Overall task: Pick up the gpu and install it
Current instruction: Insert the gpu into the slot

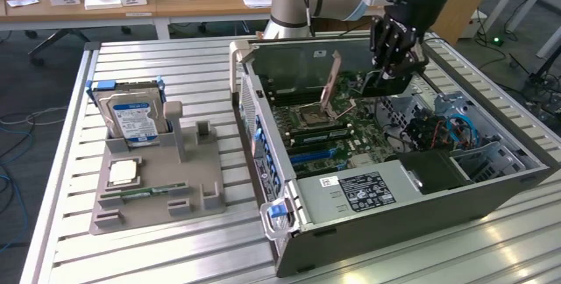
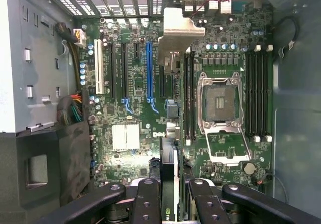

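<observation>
Claw (image 1: 396, 68): clenched on the gpu (image 1: 384, 87), a thin dark card held edge-on.
Gpu: over the open metal case (image 1: 421, 218), at the exterior view's one o'clock of the green motherboard (image 1: 351, 142).
Nearby: the card's own metal bracket at the gpu's nine o'clock.

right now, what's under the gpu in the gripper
The motherboard lies under the gpu; the blue slot and cpu socket show to either side. The strip of board straight below the card is covered.
</observation>
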### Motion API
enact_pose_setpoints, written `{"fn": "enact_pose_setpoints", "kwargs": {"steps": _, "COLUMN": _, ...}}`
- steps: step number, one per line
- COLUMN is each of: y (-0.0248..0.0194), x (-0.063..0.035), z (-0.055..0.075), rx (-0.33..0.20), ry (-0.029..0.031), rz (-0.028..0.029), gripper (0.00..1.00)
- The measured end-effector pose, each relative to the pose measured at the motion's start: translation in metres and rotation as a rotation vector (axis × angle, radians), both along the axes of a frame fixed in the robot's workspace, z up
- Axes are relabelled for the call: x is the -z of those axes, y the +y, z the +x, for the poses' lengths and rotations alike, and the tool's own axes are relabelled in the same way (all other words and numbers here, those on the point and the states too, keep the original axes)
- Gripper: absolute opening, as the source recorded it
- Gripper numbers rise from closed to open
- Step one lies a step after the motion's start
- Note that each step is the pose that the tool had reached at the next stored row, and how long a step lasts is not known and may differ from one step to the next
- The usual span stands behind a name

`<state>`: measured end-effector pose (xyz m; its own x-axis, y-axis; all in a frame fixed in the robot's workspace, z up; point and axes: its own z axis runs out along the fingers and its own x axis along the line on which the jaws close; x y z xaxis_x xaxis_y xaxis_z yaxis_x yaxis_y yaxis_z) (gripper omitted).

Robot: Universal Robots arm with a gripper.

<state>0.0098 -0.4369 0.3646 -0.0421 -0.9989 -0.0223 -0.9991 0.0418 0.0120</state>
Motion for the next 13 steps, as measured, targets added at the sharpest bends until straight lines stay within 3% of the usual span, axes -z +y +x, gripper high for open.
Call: {"fn": "enact_pose_setpoints", "kwargs": {"steps": 13, "y": 0.0, "x": 0.0078, "z": -0.0026, "rx": 0.0, "ry": -0.0008, "rz": 0.0, "gripper": 0.26}}
